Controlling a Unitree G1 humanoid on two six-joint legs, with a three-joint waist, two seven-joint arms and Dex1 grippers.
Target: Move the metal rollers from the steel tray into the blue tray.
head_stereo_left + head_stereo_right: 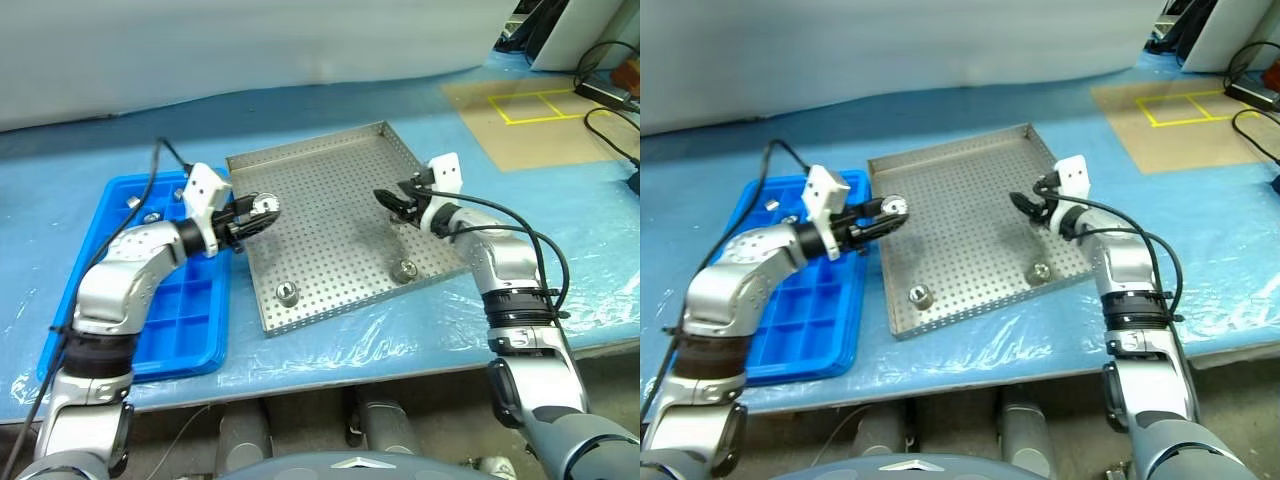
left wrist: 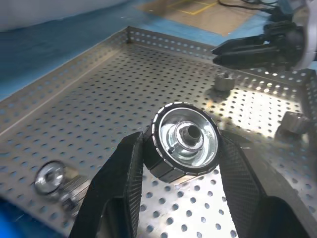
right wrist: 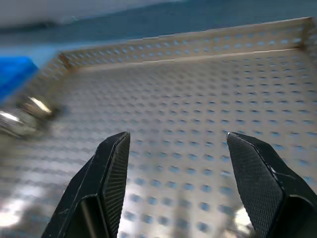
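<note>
Several metal rollers (image 1: 288, 293) are left in the steel tray (image 1: 330, 160); one is clamped by the left gripper (image 1: 262, 211), the right gripper (image 1: 392, 203) is held apart, empty.

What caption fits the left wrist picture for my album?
Left gripper holding a shiny silver metal roller above the perforated steel tray.
</note>
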